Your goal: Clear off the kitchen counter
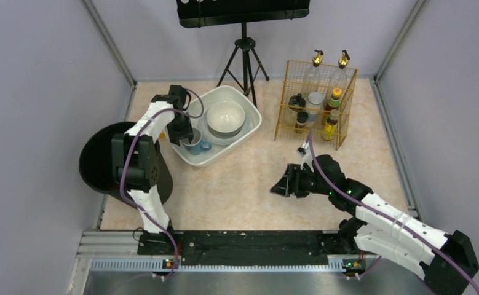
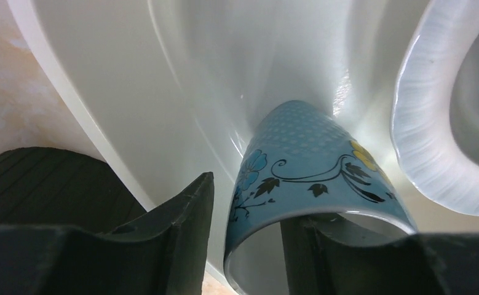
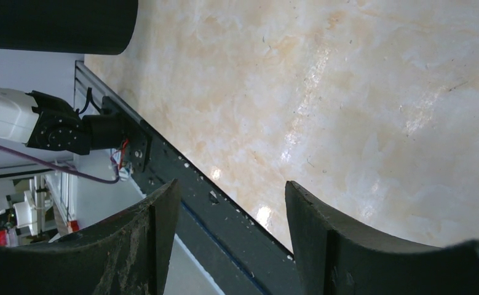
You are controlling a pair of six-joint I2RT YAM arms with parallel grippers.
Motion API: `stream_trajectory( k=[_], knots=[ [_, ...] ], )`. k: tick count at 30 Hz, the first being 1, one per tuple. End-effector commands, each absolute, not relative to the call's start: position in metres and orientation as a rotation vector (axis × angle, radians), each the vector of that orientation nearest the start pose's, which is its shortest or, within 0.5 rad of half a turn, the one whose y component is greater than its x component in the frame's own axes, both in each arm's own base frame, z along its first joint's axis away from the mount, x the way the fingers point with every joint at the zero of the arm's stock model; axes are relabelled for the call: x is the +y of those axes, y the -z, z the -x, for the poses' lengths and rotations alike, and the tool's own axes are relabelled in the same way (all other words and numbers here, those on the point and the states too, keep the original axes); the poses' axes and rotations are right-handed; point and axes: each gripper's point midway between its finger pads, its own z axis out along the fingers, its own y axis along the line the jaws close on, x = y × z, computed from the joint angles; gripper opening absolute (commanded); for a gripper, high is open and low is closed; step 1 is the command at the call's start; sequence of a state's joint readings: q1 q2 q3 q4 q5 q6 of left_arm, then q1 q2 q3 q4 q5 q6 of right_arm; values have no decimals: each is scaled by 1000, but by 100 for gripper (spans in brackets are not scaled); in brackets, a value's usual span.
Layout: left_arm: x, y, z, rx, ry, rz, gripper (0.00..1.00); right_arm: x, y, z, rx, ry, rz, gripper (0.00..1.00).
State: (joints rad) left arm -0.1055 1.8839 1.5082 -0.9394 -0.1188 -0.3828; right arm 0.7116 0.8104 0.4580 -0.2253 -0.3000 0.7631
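The kitchen counter [image 1: 237,190] is a beige marbled tabletop. A white tub [image 1: 252,130] stands on it at the back left, holding a white bowl [image 1: 226,117] and a blue flowered mug [image 1: 193,144]. My left gripper [image 1: 184,132] reaches down into the tub. In the left wrist view its jaws [image 2: 252,203] straddle the mug's [image 2: 310,166] rim, one finger inside, one outside, with a visible gap to the wall. The mug stands on the tub floor beside the bowl [image 2: 427,123]. My right gripper [image 1: 280,186] hovers open and empty over the bare counter [image 3: 347,92].
A yellow wire rack [image 1: 313,101] with bottles and jars stands at the back right. A black round bin [image 1: 98,160] sits on the counter's left side. A tripod [image 1: 244,55] stands behind the tub. The metal rail [image 3: 181,172] runs along the near edge.
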Motion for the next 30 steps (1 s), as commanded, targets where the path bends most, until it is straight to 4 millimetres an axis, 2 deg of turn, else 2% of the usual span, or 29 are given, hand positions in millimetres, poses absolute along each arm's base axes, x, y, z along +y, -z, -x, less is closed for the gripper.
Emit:
stream_trajectory(
  k=[1, 2, 4, 5, 6, 7, 13, 17, 18, 20, 21, 25, 30],
  knots=[
    [-33, -92, -378, 2775, -53, 432, 56, 240, -133, -153, 2320, -1138, 150, 63],
    [-34, -95, -376, 2771, -49, 433, 63, 240, -134, -153, 2319, -1138, 151, 63],
    [-35, -102, -373, 2761, -36, 430, 84, 241, -136, -154, 2317, -1140, 153, 63],
    [-36, -108, -372, 2750, -26, 425, 88, 241, -137, -155, 2312, -1143, 153, 63],
    [-37, -114, -372, 2738, -14, 419, 97, 242, -139, -155, 2310, -1142, 155, 63],
    [-38, -122, -371, 2723, 2, 412, 99, 242, -141, -156, 2304, -1142, 155, 63],
    [-44, -172, -365, 2648, 51, 367, 99, 246, -154, -163, 2286, -1132, 161, 63],
    [-47, -197, -356, 2603, 82, 343, 99, 247, -165, -170, 2268, -1115, 162, 68],
    [-49, -202, -353, 2592, 96, 335, 99, 248, -168, -172, 2262, -1112, 161, 72],
    [-54, -212, -348, 2567, 142, 321, 99, 249, -175, -177, 2251, -1099, 159, 97],
    [-60, -218, -345, 2552, 175, 306, 99, 248, -178, -180, 2250, -1082, 155, 99],
    [-89, -243, -334, 2466, 362, 207, 99, 251, -201, -195, 2210, -1028, 174, 99],
    [-115, -280, -315, 2331, 553, 85, 99, 245, -242, -220, 2107, -926, 154, 99]
  ],
)
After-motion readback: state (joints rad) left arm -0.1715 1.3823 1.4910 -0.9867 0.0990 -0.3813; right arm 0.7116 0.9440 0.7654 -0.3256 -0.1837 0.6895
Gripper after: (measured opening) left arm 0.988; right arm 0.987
